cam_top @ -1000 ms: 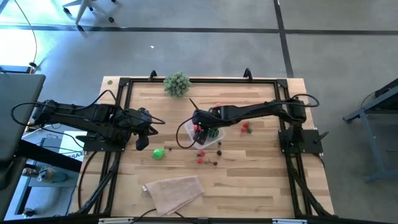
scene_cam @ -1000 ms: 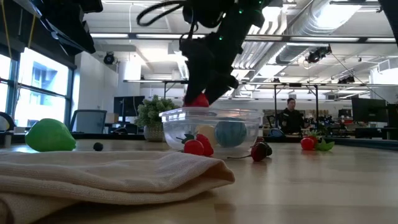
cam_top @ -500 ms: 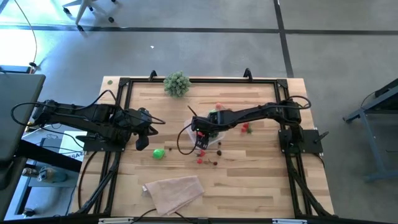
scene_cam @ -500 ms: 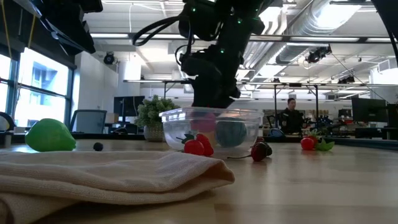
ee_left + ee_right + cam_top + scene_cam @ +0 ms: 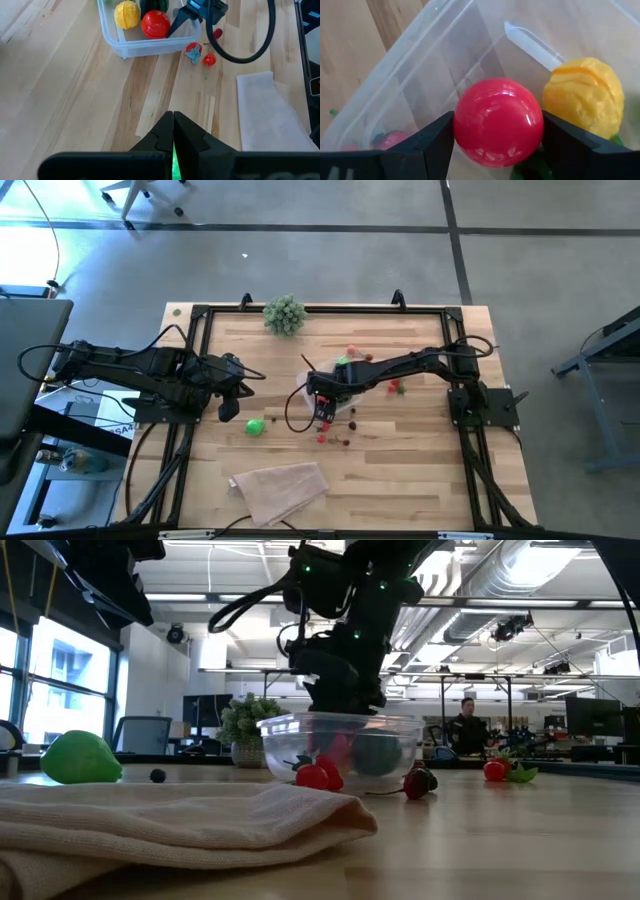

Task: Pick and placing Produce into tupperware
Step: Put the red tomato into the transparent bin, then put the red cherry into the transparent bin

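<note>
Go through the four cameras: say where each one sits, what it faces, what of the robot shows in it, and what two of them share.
High view: above the table, straight down; both arms, right pincer at the tupperware.
Low view: table height, looking level across a beige cloth; the right arm reaches down into the tupperware.
Left wrist view: on the left arm, past the shut left pincer toward the tupperware.
Right wrist view: on the right arm, inside the tupperware; its fingers clasp a red ball.
Shared: both wrist views show the red ball beside a yellow piece.
</note>
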You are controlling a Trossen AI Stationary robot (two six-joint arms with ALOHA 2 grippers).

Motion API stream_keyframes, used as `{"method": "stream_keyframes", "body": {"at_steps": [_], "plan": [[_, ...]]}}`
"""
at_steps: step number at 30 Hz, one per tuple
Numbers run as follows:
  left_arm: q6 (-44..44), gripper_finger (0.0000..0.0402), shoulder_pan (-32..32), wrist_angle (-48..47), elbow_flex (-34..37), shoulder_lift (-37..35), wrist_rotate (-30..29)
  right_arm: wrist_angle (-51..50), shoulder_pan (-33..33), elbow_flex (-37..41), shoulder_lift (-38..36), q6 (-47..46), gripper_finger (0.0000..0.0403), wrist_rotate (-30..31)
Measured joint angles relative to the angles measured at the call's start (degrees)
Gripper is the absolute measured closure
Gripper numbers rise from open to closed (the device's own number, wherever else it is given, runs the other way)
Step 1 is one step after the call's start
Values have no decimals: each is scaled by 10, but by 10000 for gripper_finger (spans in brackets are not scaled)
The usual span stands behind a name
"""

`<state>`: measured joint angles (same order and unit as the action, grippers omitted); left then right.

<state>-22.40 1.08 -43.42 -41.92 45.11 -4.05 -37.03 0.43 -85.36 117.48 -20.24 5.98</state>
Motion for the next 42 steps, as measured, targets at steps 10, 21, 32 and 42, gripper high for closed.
{"method": "stream_keyframes", "body": {"at_steps": [10,21,32,42], "plan": [[0,401,0,0,0,0,0,15,0,0,0,13,112,19],[0,401,0,0,0,0,0,10,0,0,-6,13,81,24],[0,401,0,0,0,0,0,-23,16,0,-89,-3,81,109],[0,401,0,0,0,0,0,-172,90,0,-178,-141,82,225]]}}
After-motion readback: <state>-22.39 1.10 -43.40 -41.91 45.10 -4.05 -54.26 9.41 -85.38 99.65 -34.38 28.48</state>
